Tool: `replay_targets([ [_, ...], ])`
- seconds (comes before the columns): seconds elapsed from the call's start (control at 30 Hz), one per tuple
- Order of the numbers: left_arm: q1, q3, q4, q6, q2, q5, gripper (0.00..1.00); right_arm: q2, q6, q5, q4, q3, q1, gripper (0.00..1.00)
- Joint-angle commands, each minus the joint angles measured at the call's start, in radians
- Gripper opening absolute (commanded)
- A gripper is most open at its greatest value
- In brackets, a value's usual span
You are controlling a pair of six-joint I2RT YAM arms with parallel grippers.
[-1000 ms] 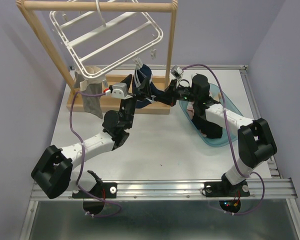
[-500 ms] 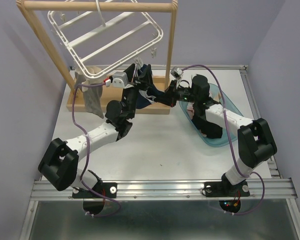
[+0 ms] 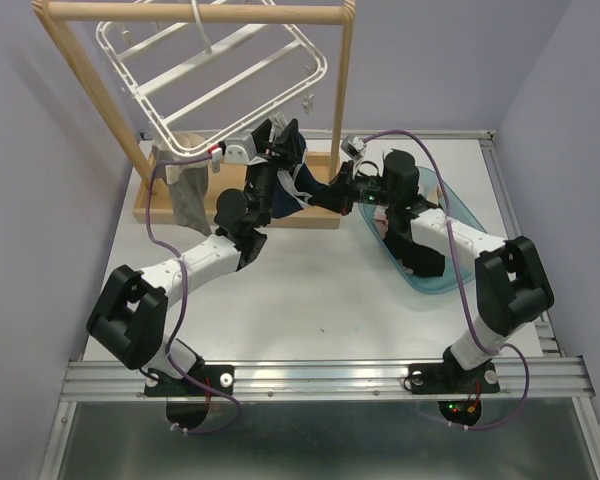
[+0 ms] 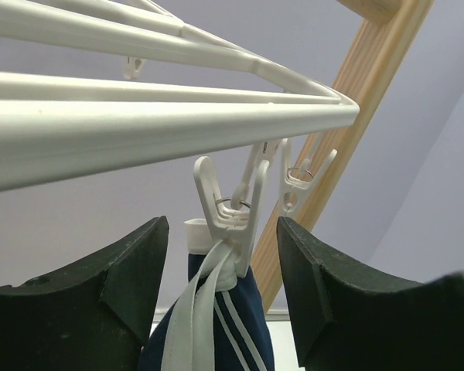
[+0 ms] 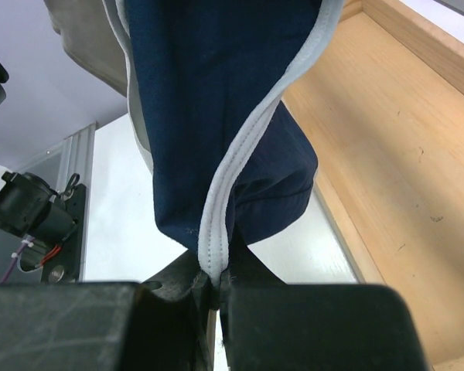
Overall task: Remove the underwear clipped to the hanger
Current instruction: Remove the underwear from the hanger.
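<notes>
The white surface (image 3: 310,290) carries a wooden rail stand (image 3: 195,12), from which a white plastic rectangular hanger frame (image 4: 155,127) is hung tilted. A translucent teal plastic tub (image 3: 450,215) is placed to the right; its contents are largely hidden by the right arm. The navy cloth underwear with white trim (image 5: 216,77) is suspended from the frame's near corner, waistband uppermost. Its long axis is drawn downward and rightward from there, and its lower part is cut off in the left wrist view. A grey-brown cloth garment (image 3: 185,195) is hung further left, its attachment obscured. The right gripper (image 5: 213,282) is clamped on the trim. The left gripper (image 4: 220,247) is spread apart either side of the small white plastic clip (image 4: 232,209).
</notes>
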Motion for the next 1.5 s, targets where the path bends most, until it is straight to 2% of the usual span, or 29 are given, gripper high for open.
replay_targets([
  [0.0,0.010,0.060,0.614,0.023,-0.010,0.025,0.68,-0.021,-0.013,-0.018,0.053,-0.024,-0.001,0.00],
  [0.57,0.019,0.083,0.675,0.053,-0.004,0.063,0.62,-0.005,-0.010,-0.016,0.053,-0.022,-0.001,0.01],
  [0.83,0.021,0.069,0.795,0.110,0.022,0.088,0.62,-0.004,-0.006,-0.016,0.053,-0.019,-0.001,0.01],
  [1.47,0.021,0.006,0.790,0.153,-0.077,0.092,0.62,0.016,-0.005,-0.007,0.051,-0.013,-0.001,0.00],
])
